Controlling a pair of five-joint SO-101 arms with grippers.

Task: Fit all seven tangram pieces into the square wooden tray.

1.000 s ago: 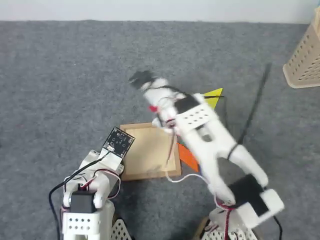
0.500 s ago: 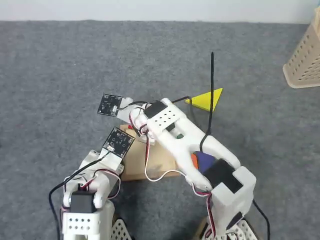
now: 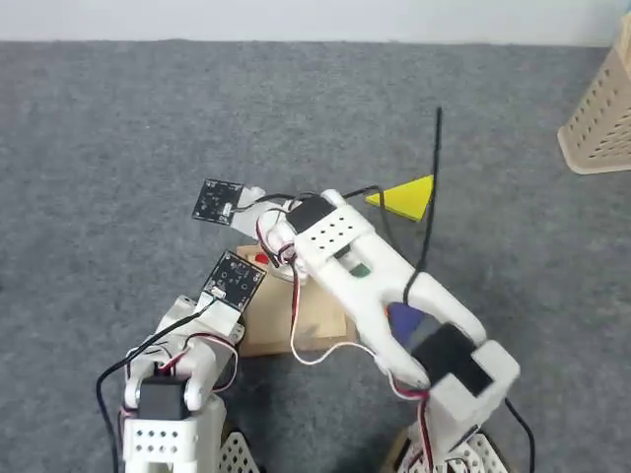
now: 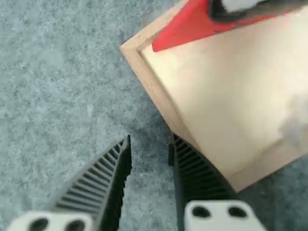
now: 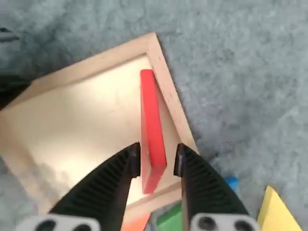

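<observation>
We see the right hand (image 5: pixel 156 159) slightly open around the red piece (image 5: pixel 151 120); the piece stands on edge inside the square wooden tray (image 5: pixel 168 94), running just beside one inner wall; we cannot tell whether it touches the tray floor. The left hand (image 4: pixel 149 144) hangs over the grey counter (image 3: pixel 118 148) just beside a tray corner, its fingers slightly apart with nothing between them. From above, a yellow triangle (image 3: pixel 404 197) lies on the counter beyond the tray; a blue piece (image 3: pixel 404 317) lies near the tray, partly under the right arm; green (image 5: pixel 171 216) and orange (image 5: pixel 137 224) pieces show just outside the rim.
</observation>
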